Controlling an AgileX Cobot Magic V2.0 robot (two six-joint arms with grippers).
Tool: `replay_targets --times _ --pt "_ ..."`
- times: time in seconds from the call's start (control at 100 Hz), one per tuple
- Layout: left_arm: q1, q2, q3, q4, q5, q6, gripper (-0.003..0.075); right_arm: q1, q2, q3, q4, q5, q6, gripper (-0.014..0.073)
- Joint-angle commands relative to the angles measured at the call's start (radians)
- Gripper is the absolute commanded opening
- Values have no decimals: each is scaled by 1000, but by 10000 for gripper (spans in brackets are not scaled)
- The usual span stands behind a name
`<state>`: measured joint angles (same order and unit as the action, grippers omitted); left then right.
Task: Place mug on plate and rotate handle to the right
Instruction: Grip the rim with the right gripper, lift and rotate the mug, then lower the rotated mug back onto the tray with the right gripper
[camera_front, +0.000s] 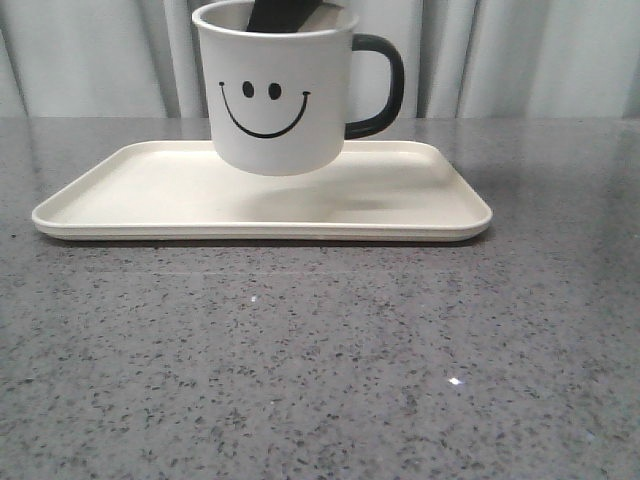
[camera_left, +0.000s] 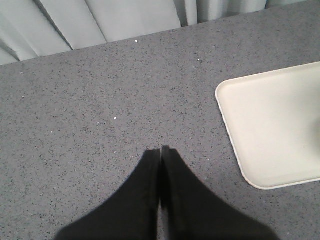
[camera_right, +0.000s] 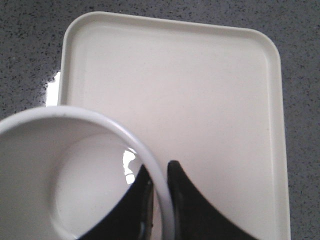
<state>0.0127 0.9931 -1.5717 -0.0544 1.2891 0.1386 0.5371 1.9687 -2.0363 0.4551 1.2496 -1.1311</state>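
Observation:
The white mug with a black smiley face hangs in the air just above the cream plate, its base clear of the plate's surface. Its black handle points to the right in the front view. My right gripper is shut on the mug's rim, one finger inside the mug and one outside; only a dark finger shows inside the mug in the front view. The plate fills only part of the right wrist view. My left gripper is shut and empty over the countertop, beside the plate's corner.
The plate lies on a grey speckled countertop. Pale curtains hang behind the table's far edge.

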Motion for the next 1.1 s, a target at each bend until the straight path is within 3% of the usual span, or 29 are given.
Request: replay_targets --times 0.0,1.09 --pt "2 -5 -22 -10 -42 -8 -20 1 -57 -24 30 88 -16 -64" --pt "2 -5 -22 -10 -38 -8 -20 1 13 -24 62 86 -23 -64"
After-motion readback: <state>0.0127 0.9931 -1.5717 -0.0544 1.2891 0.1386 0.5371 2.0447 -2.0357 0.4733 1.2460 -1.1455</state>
